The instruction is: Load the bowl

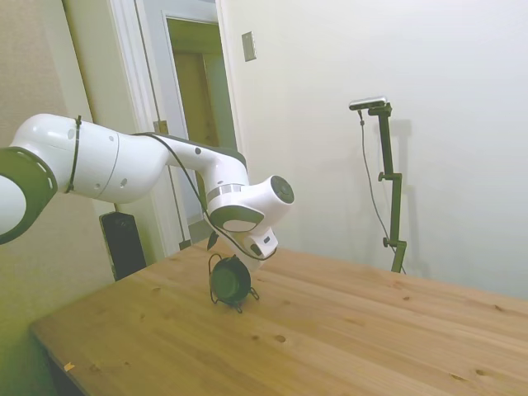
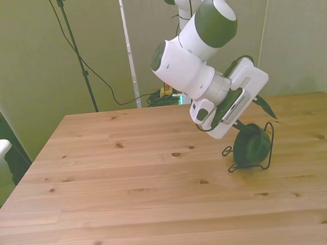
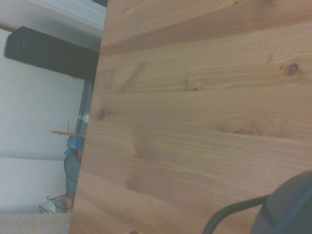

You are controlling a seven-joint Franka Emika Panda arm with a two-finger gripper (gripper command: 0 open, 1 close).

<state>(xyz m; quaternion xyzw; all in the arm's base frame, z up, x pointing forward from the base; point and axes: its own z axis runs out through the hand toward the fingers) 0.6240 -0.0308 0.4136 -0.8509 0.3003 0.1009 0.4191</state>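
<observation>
Bowl: you have the small round dark green-black bowl (image 1: 230,280) standing on its edge on the wooden plank table (image 1: 346,338), its round face turned to the side camera. In the front view it (image 2: 251,145) sits toward the front view's right, roughly midway across the table's depth.
Rack: a thin black wire rack (image 2: 268,146) wraps the bowl; its loops rise over the bowl's top and its feet touch the wood beside the bowl.
Arm: your white Franka arm (image 1: 124,165) bends down so that the wrist hangs just above the bowl and rack.
Gripper: the gripper (image 2: 252,116) is at the bowl's upper rim. You can tell from the front view that the fingers are apart; they stick out below the white hand body.
Wrist camera: you see bare planks and a blurred dark curve of the bowl (image 3: 287,207) with a wire of the rack (image 3: 229,213) at one corner.
</observation>
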